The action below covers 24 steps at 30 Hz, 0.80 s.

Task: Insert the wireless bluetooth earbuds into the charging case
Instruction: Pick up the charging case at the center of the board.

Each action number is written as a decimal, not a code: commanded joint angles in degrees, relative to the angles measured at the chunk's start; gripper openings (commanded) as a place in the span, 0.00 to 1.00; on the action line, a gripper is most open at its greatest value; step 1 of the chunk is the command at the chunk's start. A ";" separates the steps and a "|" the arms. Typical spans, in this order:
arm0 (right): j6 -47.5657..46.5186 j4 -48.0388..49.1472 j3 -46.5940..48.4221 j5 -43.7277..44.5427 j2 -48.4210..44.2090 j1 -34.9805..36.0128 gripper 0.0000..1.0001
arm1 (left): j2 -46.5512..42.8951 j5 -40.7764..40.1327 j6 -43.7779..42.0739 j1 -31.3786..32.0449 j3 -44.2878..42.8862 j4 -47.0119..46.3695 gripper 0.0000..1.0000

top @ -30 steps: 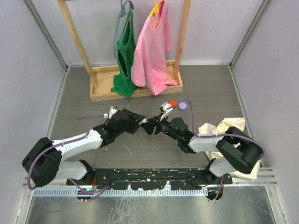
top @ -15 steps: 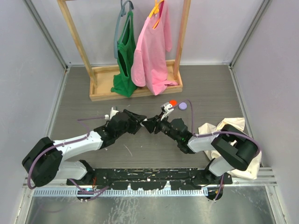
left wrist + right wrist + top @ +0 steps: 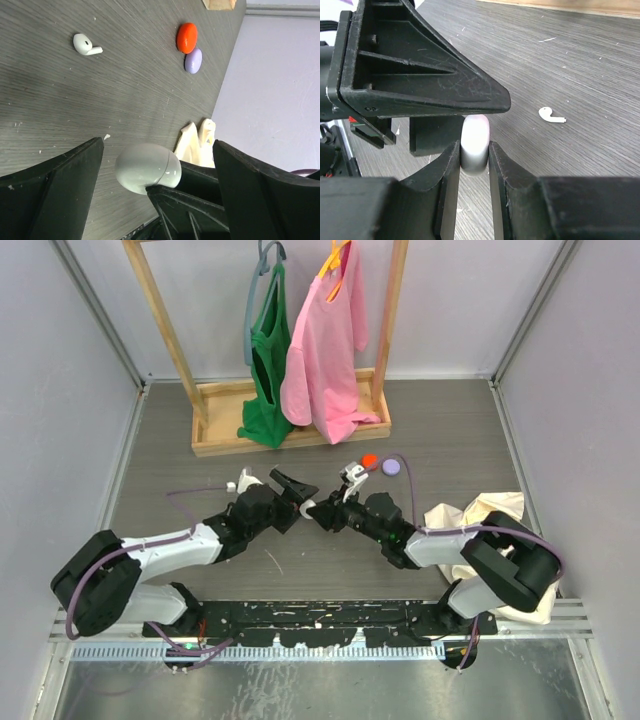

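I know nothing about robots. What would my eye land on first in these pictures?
Two black-and-white arms meet over the middle of the grey tabletop: the right hand pinches a small pale egg-shaped case, with the left hand spread open on either side of it. One white earbud lies loose nearby, and at the back a wooden rack holds a pink shirt and a green top.

case [image 3: 475,131] bottom hidden inside right tool [image 3: 473,147] grip
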State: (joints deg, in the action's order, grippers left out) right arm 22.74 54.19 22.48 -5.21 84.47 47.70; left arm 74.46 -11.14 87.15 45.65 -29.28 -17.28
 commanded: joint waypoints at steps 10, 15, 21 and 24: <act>-6.37 -17.64 4.22 -16.42 -13.75 -9.44 0.18 | -12.13 5.34 -39.72 -1.60 -0.33 -0.87 0.99; -8.46 -24.55 5.67 -20.27 -17.21 -12.19 0.18 | -16.04 10.99 -52.50 -1.62 0.07 0.18 0.98; -12.26 -33.37 8.81 -22.87 -21.40 -13.31 0.18 | -18.45 18.88 -63.24 -1.65 -0.25 -0.07 0.98; -14.85 -38.91 11.26 -24.10 -23.60 -13.55 0.18 | -17.57 23.37 -67.63 -1.66 -0.18 -2.26 0.99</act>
State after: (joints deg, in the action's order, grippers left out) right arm 12.51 21.47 28.56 -25.87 64.71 34.57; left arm 57.12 4.56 29.74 44.18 -28.58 -15.64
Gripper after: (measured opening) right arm 0.318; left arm 0.987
